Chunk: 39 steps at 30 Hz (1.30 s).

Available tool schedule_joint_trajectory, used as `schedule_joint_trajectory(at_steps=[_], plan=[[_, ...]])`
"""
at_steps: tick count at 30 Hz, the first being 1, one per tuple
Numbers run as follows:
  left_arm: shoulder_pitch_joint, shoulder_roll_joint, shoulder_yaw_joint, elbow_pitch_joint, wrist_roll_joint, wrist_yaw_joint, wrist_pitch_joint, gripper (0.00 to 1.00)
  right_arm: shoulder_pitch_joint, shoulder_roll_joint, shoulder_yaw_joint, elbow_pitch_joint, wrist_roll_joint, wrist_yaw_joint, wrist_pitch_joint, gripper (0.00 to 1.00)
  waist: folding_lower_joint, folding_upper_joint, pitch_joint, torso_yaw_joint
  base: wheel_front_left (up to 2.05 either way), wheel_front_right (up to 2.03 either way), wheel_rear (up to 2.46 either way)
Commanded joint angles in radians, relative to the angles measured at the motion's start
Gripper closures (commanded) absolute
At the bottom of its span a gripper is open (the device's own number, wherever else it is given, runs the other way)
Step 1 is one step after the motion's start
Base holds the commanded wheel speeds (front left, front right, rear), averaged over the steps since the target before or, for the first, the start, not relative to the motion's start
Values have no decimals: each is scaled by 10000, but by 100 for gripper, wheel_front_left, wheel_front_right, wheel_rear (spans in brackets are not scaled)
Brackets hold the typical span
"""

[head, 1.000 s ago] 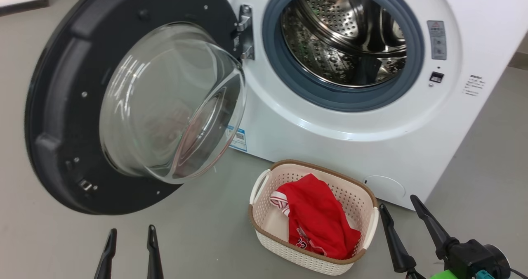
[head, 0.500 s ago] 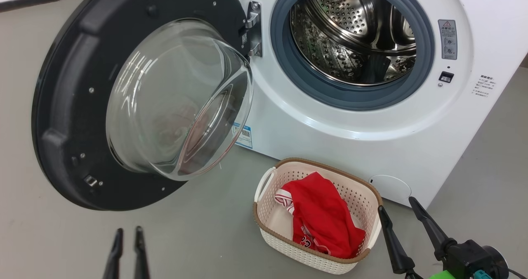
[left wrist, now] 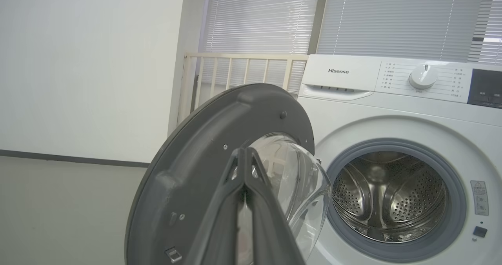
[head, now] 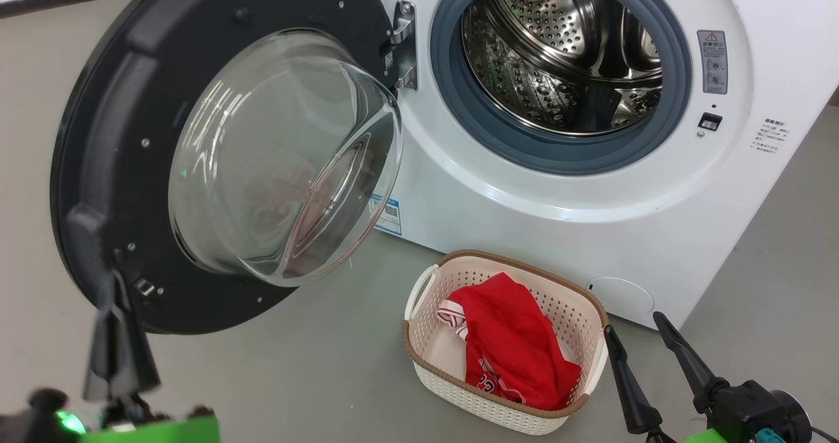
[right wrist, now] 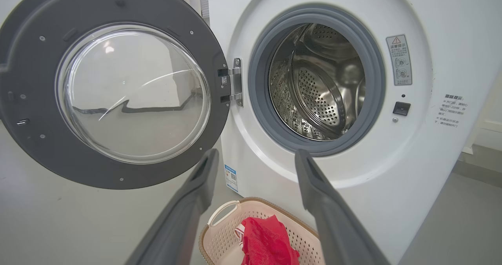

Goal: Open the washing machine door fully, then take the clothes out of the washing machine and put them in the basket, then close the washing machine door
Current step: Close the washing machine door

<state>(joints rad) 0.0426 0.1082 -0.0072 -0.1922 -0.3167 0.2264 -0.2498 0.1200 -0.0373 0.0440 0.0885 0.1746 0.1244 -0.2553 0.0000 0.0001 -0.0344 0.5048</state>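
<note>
Washing machine [head: 590,233] contents are judged cleared: no cloth can be seen in the steel drum [head: 557,56], so only the closing step is thought to be left. The washing machine door [head: 98,135] is swung wide to the left on its hinge [head: 403,43]. If it is pushed with too little follow-through, the latch slot [head: 710,122] may not be reached and the door may be left ajar. If the push is placed on the curved glass bowl [head: 275,154], a slip along the smooth surface is to be expected.

The basket [head: 524,267] is set on the floor just in front of the machine, below the opening. The clothes [head: 511,345] are heaped inside it, with red cloth lying up to the near rim. Whether the door's lower edge would clear them cannot be told, so a snag or a nudged basket is possible.

The left jaws are pressed together on nothing, their fingers [left wrist: 219,218] raised before the door's inner face; contact cannot be confirmed. The right jaws are spread and empty, their fingers [head: 626,384] just beside the basket's right end, where it could be knocked by a careless swing.
</note>
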Motion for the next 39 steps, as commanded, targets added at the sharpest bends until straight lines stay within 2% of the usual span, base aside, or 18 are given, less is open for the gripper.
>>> schedule_joint_trajectory(at_steps=[1, 6, 10, 11, 20, 28, 39], plan=[[-722, 169, 495, -313, -150, -107, -106, 100, -229, -129, 193, -265, -49, 63, -65, 0, 0, -1, -13, -9, 0, 0, 0], [-1911, 490, 1124, -123, -662, -297, -91, 100, -226, -129, 188, -283, -61, 63, -16, 0, 0, -1, -88, -60, 0, 0, 0], [-2656, 552, 1702, -27, -1576, -384, 208, 100, -163, -129, 105, -316, -10, 63, 9, 0, 0, -1, -170, -113, 0, 0, 0], [-3002, 494, 2093, 105, -2327, -466, 437, 100, -106, -129, 81, -338, 19, 63, 35, 0, 0, -1, -206, -140, 0, 0, 0], [-4739, 614, 3841, 1657, -5728, -725, 1917, 100, 68, -129, -4, -499, 35, 63, 173, 0, 0, -1, -263, -216, 0, 0, 0], [-6640, 909, 5174, 4228, -8225, -326, 3262, 100, 90, -129, 50, -640, 56, 63, 318, 0, 0, -1, -248, -282, 0, 0, 0], [-8241, 1736, 5879, 7232, -9756, 240, 4863, 100, 104, -129, 136, -758, -22, 63, 469, 0, 0, -1, -171, -605, 0, 0, 0]])
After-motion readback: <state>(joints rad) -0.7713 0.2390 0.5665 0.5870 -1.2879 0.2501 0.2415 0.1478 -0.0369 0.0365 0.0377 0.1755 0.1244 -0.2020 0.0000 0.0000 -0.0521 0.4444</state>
